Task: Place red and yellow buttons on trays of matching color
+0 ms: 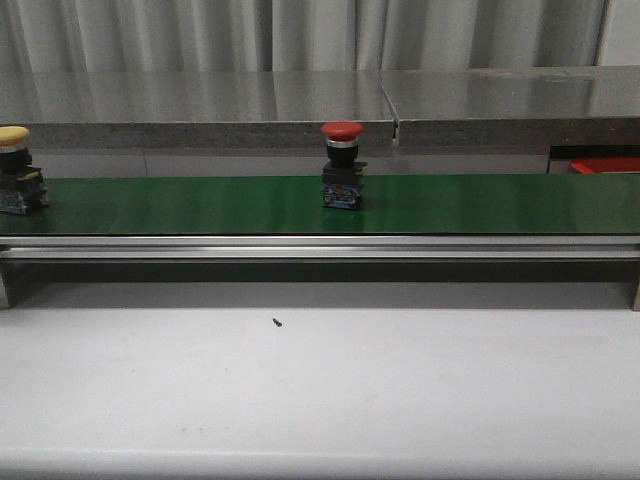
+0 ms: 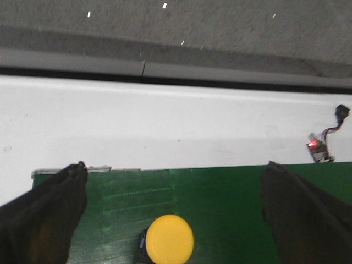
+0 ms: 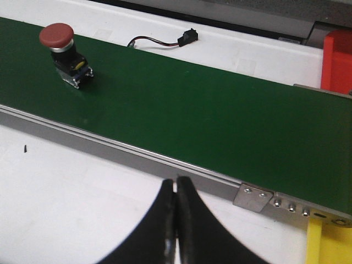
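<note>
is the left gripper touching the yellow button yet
Apart. In the left wrist view the left gripper is open, and green belt shows between each finger and the yellow button.

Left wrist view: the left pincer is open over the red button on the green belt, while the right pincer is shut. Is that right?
Not quite. The button under the open left pincer is the yellow button, as the left wrist view shows. The red button stands mid-belt. The right pincer is indeed shut.
</note>
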Robot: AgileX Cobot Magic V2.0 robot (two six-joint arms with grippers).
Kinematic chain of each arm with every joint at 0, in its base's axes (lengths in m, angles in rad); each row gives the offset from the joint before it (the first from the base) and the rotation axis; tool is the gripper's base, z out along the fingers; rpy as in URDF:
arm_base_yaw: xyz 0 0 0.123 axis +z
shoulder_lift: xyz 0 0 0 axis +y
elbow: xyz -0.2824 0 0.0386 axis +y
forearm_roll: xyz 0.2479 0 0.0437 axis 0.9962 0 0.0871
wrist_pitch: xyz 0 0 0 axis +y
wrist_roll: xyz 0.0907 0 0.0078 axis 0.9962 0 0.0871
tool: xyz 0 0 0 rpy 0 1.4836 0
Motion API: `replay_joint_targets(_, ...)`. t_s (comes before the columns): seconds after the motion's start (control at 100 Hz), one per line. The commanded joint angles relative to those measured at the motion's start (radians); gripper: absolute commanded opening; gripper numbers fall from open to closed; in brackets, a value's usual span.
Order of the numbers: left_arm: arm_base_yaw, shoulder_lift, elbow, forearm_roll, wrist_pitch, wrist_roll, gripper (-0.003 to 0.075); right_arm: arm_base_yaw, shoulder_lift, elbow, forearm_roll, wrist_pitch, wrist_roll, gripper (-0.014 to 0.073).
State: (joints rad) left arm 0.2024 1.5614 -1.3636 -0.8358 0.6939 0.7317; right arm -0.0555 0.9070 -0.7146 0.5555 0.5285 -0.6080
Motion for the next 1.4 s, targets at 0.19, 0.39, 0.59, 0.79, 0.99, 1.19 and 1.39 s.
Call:
replay_joint_targets(0.19,-0.117,-0.339,0.178,-0.078,-0.140,0.119,0.0533,0.002,-0.009,-0.024,0.017,-0.050,-0.007,-0.0068)
replay_joint_targets(0.39,-0.293,-0.609,0.474,-0.081,-0.462,0.142,0.0516,0.002,-0.009,-0.024,0.017,-0.050,-0.007,-0.0068)
replay_joint_targets(0.59,-0.362,-0.858,0.750,-0.159,-0.617,0.140,0.0442,0.002,-0.009,-0.024,0.017,-0.050,-0.007,-0.0068)
replay_joint_targets(0.79,-0.362,-1.019,0.928,-0.177,-0.613,0.140,0.0298,0.002,-0.009,-0.024,0.017,-0.050,-0.007,-0.0068)
replay_joint_targets(0.99,-0.362,-1.066,0.998,-0.186,-0.615,0.140,0.0029,0.002,-0.009,-0.024,0.017,-0.050,-0.007,-0.0068)
replay_joint_targets(1.19,-0.362,-1.066,1.000,-0.186,-0.617,0.140,-0.0019,0.002,-0.009,-0.024,0.018,-0.051,-0.007,-0.0068)
replay_joint_targets(1.39,-0.362,-1.066,1.000,-0.186,-0.617,0.140,-0.0019,0.002,-0.009,-0.024,0.018,-0.070,-0.007,-0.0068)
